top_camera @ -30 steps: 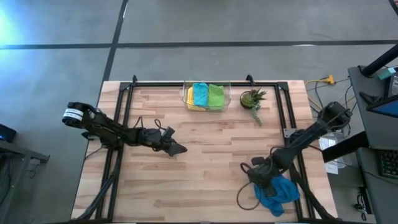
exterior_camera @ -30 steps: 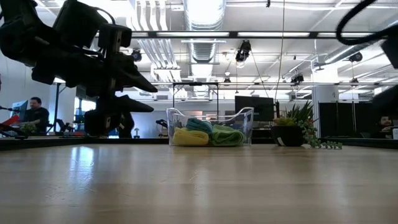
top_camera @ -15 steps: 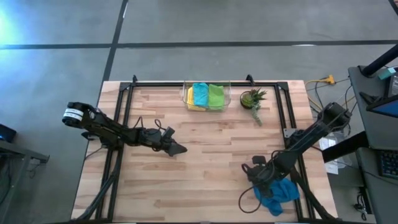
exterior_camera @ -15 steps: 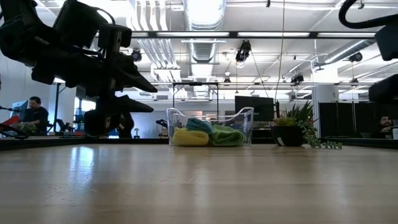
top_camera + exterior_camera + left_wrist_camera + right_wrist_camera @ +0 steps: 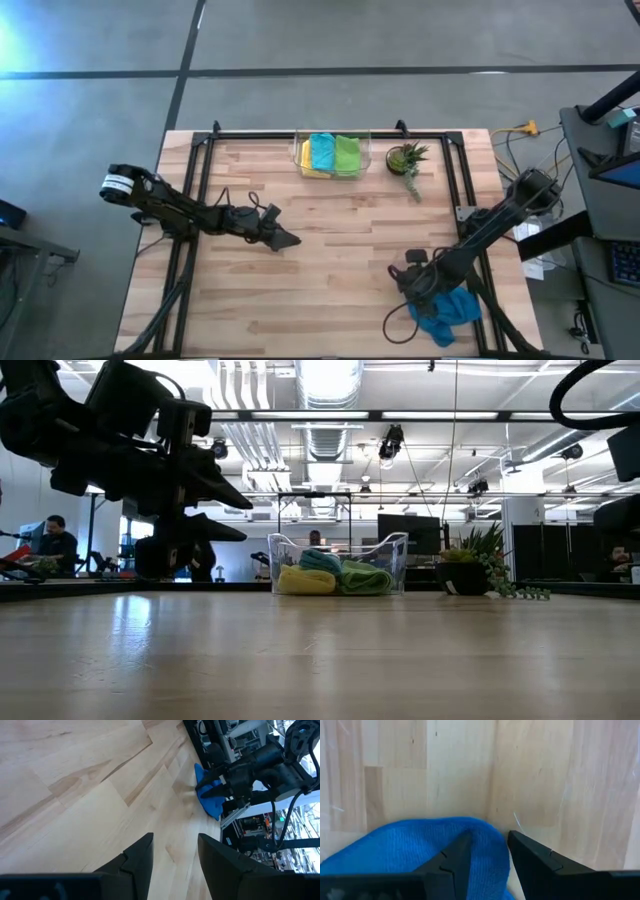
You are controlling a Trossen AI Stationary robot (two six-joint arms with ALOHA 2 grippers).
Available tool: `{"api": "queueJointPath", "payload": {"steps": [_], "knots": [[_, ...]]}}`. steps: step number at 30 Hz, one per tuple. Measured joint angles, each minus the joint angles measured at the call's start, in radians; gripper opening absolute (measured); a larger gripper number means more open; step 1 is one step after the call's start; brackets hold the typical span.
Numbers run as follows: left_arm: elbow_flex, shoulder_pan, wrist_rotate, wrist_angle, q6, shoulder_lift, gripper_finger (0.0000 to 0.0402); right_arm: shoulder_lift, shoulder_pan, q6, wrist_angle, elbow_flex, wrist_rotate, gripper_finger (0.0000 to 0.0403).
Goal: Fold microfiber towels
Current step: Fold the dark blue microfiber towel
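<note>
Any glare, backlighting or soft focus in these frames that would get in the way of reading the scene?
High view: even light, a bright bluish patch at the upper left floor, blue towel clear. Low view: ceiling lights blow out, the left arm is a dark silhouette, the table shows a sheen, the clear bin stays readable. Left wrist view: own fingers soft. Right wrist view: bright, towel edge slightly soft.

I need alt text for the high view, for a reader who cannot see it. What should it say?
Seen from above, the right gripper rests at a crumpled blue towel near the wooden table's front right corner. The left gripper hovers, open and empty, over the left middle. A clear bin with yellow, teal and green towels and a small plant stand at the far edge.
</note>
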Motion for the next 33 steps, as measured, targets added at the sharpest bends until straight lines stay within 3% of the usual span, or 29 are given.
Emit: {"api": "queueJointPath", "payload": {"steps": [4,11,18,24,29,33], "knots": [[0.0,0.0,0.0,0.0,0.0,0.0,0.0138,0.014,-0.001,-0.037,-0.012,0.01,-0.001,0.0121],[0.0,0.0,-0.002,-0.001,0.0,0.0,0.0138,-0.019,-0.004,-0.091,-0.037,0.022,-0.009,0.0018],[0.0,0.001,-0.012,-0.001,0.0,0.0,0.0138,-0.083,-0.032,-0.086,-0.122,0.07,-0.022,0.001],[0.0,0.0,-0.027,0.031,0.011,0.0,0.0138,-0.169,-0.102,-0.086,-0.23,0.176,0.131,0.0009],[0.009,-0.001,-0.028,0.194,0.105,0.0,0.0138,-0.215,-0.197,-0.086,-0.263,0.271,0.274,0.0009],[0.07,-0.001,-0.027,0.233,0.193,0.0,0.0138,-0.22,-0.289,-0.113,-0.27,0.338,0.34,0.0009]]}}
